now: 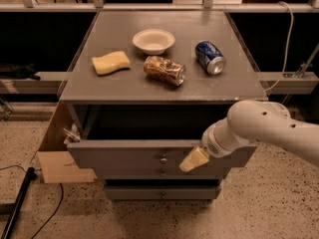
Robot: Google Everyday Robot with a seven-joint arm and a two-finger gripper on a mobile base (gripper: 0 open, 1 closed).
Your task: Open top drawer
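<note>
Speckled flooring (279,203) surrounds a grey cabinet (124,89) in a dim room, with a dark rail and shelf running behind it. The single camera view looks down on the cabinet from the front. On its flat top sit a white bowl (153,40), a yellow sponge (110,62), a brown soda can lying on its side, and a blue soda can (210,57), also on its side. An open cardboard (62,166) box stands beside the cabinet's left flank, and a black cable (15,205) trails across the floor nearby.

The top drawer (119,154) stands well out from the cabinet body, its long grey front forward of the top's edge and a dark hollow showing behind it. Its small round knob (163,160) sits at the centre of the front. A second drawer front (129,174) sits close beneath it, and a lower one (139,192) further down stands partly open.

The white arm (269,126) reaches in from the right, and the gripper (194,159) rests against the drawer front just to the right of the knob, its yellowish tip pointing down and left. Whether it is open or closed cannot be told from this angle.

By the look of things, the pull is largely done: the drawer is already far out. The next move likely calls for either a short further draw straight toward the camera, kept level so the box does not bind, or a clean release and retreat clear of the front.
</note>
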